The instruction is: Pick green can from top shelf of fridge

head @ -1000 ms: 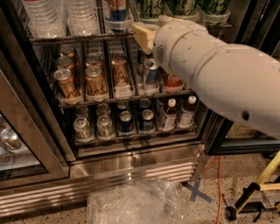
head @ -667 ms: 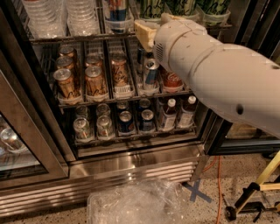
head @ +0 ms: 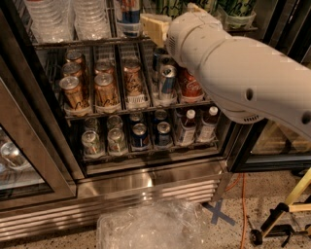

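The fridge stands open, showing its wire racks. Pale-green cans stand on the top shelf at the upper edge of the view, with more of them to the right; only their lower parts show. My gripper is at the top shelf, right in front of the left green can. Its cream fingers stand apart and hold nothing. My thick white arm reaches in from the right and hides part of the shelf and of the cans.
Clear plastic bottles and a blue-red can share the top shelf. Copper-brown cans, a blue can and a red cola can fill the middle rack. Small bottles stand below. A plastic bag lies on the floor.
My gripper and arm have moved up and a little left, closer to the top shelf. The cans have not moved.
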### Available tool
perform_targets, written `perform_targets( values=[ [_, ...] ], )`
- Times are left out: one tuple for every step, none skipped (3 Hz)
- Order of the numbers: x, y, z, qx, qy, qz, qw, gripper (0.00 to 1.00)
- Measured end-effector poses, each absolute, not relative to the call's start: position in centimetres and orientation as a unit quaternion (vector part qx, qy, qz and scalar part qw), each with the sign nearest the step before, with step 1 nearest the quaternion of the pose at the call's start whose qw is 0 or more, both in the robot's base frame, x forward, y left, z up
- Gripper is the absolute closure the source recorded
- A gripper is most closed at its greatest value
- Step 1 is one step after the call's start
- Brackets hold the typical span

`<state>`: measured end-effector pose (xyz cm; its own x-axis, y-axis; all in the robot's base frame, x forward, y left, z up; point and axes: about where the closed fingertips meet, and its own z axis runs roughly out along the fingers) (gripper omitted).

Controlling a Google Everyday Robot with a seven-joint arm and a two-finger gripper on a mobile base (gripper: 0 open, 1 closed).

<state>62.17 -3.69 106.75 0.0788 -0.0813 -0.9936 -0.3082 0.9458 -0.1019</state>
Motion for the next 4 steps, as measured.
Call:
perform_targets(
  values=[
    [63.7,-3.6,107.3,-0.134,0.670,0.071,0.727,0.29],
    [64.7,-3.6,107.9,-0.126,0.665,0.062,0.733,0.29],
    [65.3,-3.8,108.3,-0.117,0.663,0.052,0.738,0.28],
    [65.8,-3.8,108.7,-0.110,0.662,0.046,0.740,0.27]
  ],
)
